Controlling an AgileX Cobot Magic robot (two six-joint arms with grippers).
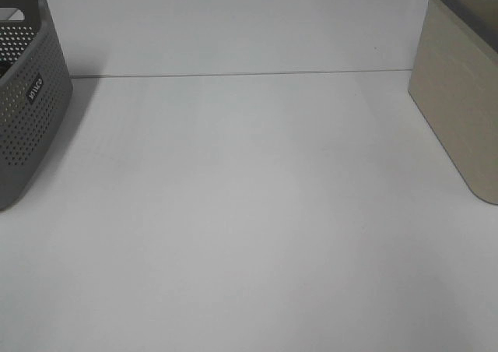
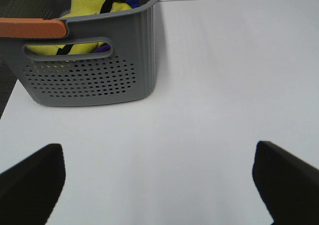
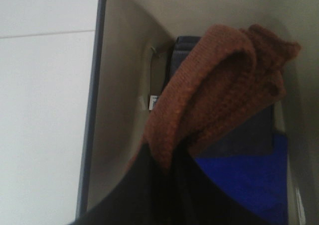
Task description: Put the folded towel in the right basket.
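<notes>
The folded towel (image 3: 219,85) is rust-brown. In the right wrist view it hangs from my right gripper (image 3: 167,160), which is shut on its lower edge. Towel and gripper are inside the beige right basket (image 3: 119,85), over blue cloth (image 3: 244,180). In the exterior high view the right basket (image 1: 459,110) stands at the right edge; its inside, the towel and both grippers are out of view there. My left gripper (image 2: 159,180) is open and empty, high above the bare table, with its dark fingers (image 2: 35,180) spread wide.
A grey perforated basket (image 1: 27,103) stands at the table's left edge. The left wrist view shows it (image 2: 94,80) holding yellow cloth (image 2: 89,8), with an orange strip (image 2: 32,27) on its rim. A seam (image 1: 233,75) crosses the white table.
</notes>
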